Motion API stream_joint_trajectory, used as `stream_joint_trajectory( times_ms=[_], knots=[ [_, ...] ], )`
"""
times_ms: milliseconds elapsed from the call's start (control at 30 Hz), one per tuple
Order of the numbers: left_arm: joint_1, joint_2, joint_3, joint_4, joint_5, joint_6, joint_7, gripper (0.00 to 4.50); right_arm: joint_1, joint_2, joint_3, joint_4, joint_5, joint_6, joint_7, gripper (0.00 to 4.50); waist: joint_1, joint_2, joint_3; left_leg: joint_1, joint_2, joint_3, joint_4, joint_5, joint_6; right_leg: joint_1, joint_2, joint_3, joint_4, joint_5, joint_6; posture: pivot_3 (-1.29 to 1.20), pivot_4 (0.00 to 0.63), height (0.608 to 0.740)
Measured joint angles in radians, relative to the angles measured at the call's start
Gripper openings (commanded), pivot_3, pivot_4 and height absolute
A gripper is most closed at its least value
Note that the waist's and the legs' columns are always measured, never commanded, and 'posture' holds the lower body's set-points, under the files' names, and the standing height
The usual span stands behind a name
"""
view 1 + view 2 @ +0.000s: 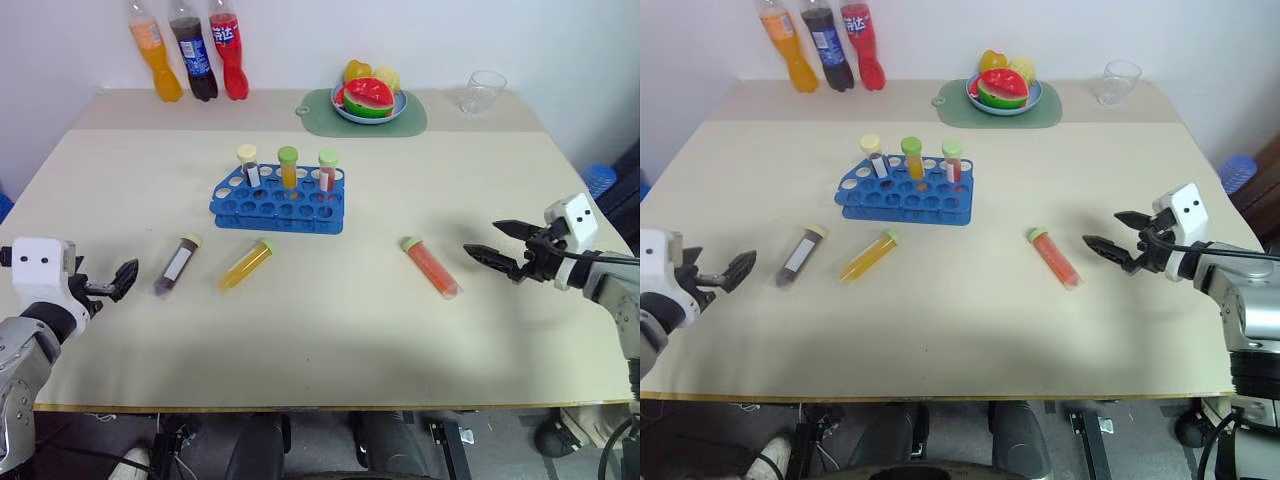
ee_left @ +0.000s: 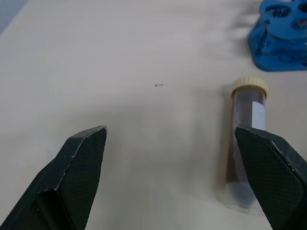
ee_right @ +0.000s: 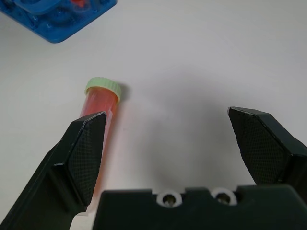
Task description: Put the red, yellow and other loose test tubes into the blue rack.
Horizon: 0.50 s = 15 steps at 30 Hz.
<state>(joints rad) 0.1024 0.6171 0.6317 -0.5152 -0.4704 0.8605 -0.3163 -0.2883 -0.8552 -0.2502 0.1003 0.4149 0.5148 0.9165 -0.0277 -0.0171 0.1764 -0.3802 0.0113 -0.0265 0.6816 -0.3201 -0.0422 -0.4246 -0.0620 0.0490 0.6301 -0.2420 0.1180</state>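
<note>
around the table's middle, three tubes lie loose below the blue rack; both grippers hover spread wide, empty: left gripper, right gripper.

A pale beige table carries everything. Near its middle stands the blue rack, with three capped tubes upright in its back row. In front of the rack, three loose tubes lie flat on the tabletop: the dark tube with a white label, the yellow tube just beside it, and the red-orange tube well apart on the right. Along the far edge stand three soda bottles, a green mat bearing a fruit plate, and a clear glass
</note>
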Motion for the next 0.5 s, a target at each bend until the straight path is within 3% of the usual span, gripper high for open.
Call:
stream_joint_trajectory(
  times_ms=[500],
  knots=[
    [-0.082, -0.078, -0.013, -0.005, -0.030, 0.004, 0.062, 4.35, -0.112, -0.004, 0.037, -0.061, -0.008, 0.175, -0.067, 4.50, 0.017, 0.000, 0.000, -0.001, 0.000, 0.000, 0.001, 0.000, 0.000, 0.000, 0.000, 0.000, 0.000, 0.000, 0.000, 0.00, 0.150, 0.734]
  ],
)
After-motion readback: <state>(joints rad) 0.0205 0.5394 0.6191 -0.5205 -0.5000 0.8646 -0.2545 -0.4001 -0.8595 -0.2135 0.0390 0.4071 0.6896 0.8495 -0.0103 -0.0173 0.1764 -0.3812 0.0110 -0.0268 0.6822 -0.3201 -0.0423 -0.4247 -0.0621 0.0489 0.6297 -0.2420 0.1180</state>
